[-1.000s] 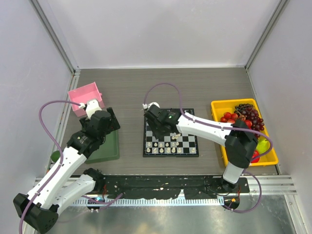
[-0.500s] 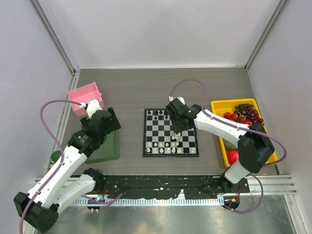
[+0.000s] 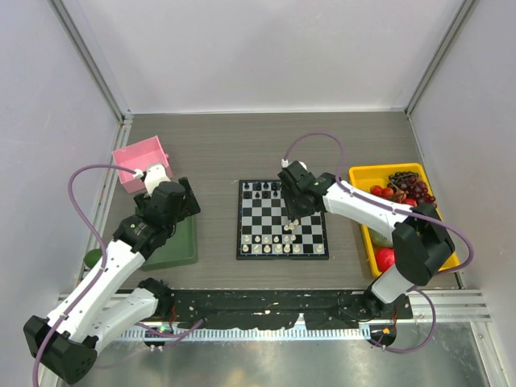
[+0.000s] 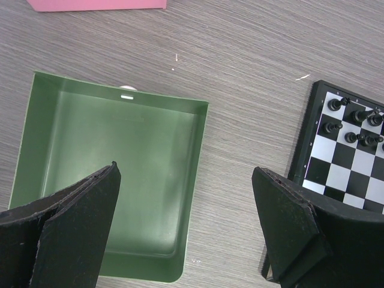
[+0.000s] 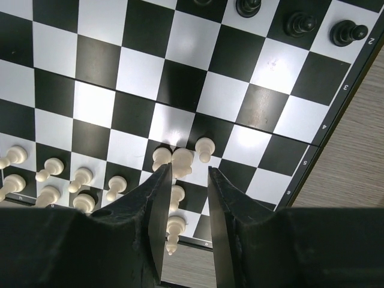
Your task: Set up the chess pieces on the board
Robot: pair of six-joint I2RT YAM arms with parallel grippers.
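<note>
The board [image 3: 270, 211] lies flat at the table's middle. Cream-white chess pieces [image 3: 274, 247] stand in its near rows, and a few black pieces [image 3: 262, 188] stand at its far left. My right gripper [image 3: 289, 223] hovers over the board's middle. In the right wrist view, my right gripper [image 5: 189, 170] has its jaws a narrow gap apart. A white piece [image 5: 183, 161] stands at the left fingertip, apart from the right finger. My left gripper [image 3: 185, 203] is wide open and empty [image 4: 186, 171] over the green tray's right edge, left of the board [image 4: 342, 159].
A green tray [image 3: 176, 248] lies at the left and looks empty in the left wrist view [image 4: 120, 156]. A pink box [image 3: 141, 157] stands behind it. A yellow bin [image 3: 363, 173] of fruit stands right of the board.
My right arm has swung from the board's far left corner to its middle and is still moving. The left arm has not moved.
</note>
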